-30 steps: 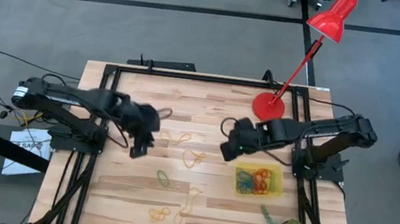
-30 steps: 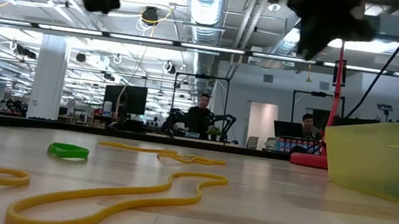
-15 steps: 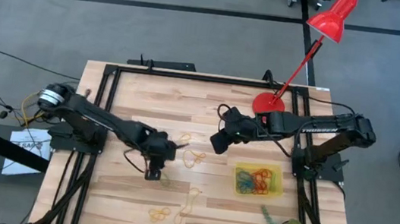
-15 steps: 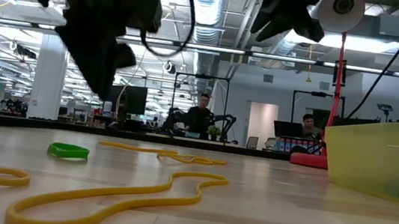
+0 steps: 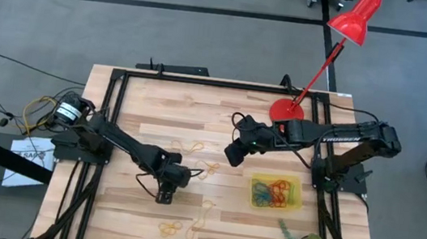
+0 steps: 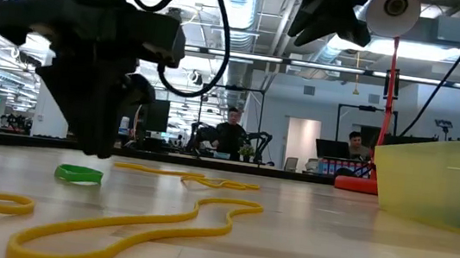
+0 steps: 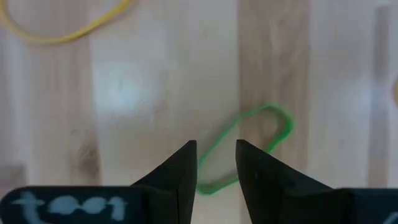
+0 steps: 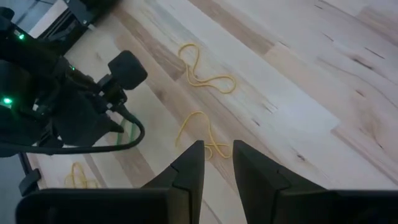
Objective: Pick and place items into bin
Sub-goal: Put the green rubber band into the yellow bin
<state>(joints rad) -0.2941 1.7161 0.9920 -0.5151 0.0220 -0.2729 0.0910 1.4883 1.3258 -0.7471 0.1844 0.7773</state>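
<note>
Over the left-centre of the table my left gripper hangs just above the green band, its two fingers a narrow gap apart and holding nothing; the band's near end lies right under that gap. I judge this to be the reach for a pick: what the next move calls for is a short drop until the tips straddle one strand, then a pinch on a thin, floppy loop that could easily slip flat against the wood. Other yellow bands lie scattered nearby. Compared with half a second earlier, my left arm has stretched further out and lower, closing on the green band. Further right, my right gripper waits in the air above the table's middle, fingers slightly parted and empty, hardly shifted since then. Rightmost sits the bin, already holding a tangle of coloured bands.
</note>
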